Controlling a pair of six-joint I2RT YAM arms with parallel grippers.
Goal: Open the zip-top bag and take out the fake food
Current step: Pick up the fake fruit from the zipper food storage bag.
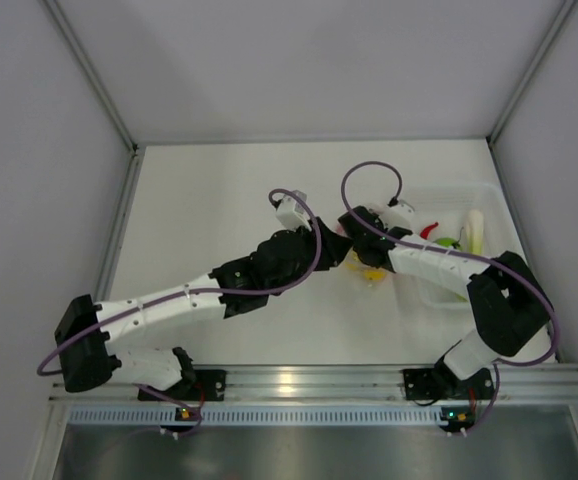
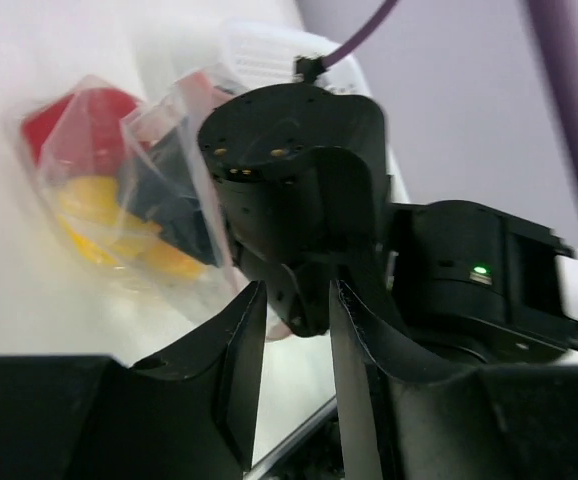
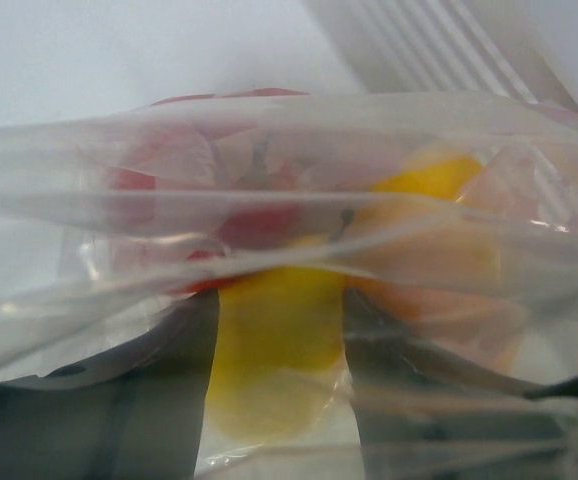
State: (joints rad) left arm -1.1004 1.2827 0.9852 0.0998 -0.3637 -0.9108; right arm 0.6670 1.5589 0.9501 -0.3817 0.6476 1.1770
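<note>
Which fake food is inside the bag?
The red pepper, yellow piece and orange piece, behind its clear plastic; the chili, green ball and pale stalk lie in the tray.

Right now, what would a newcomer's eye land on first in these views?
The clear bag fills the right wrist view, with a yellow piece and red pieces showing through its film. From above, the left arm and the right arm meet over that bag, right of the middle of the table. Beside them a white tray holds a red chili, a green ball and a pale stalk.
</note>
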